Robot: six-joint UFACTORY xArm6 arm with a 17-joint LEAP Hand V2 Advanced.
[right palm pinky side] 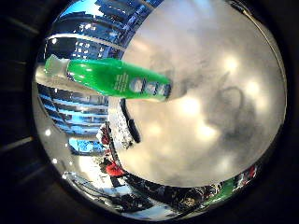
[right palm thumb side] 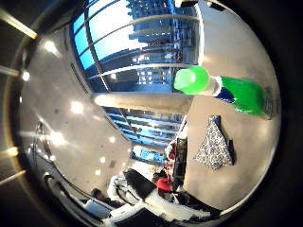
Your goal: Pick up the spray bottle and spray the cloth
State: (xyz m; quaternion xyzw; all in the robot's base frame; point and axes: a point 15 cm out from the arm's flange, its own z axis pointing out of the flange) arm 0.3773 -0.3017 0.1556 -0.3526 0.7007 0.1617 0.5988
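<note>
On table (right palm thumb side: 246, 156) — spray bottle (right palm pinky side: 117, 80) upright

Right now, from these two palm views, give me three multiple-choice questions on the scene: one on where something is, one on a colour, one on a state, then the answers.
1. Where is the cloth?
A. On the table, near the spray bottle
B. Draped over the bottle
C. On the floor

2. What colour is the bottle's body?
A. Blue
B. Green
C. Red

3. How does the cloth lie?
A. Rolled into a ball
B. Hanging from the table edge
C. Folded flat into a rough triangle

Answers: 1 A, the thumb side view shows the cloth on the tabletop close to the bottle, apart from it. 2 B, both views show a bright green body. 3 C, it rests flat as a patterned triangle.
</note>
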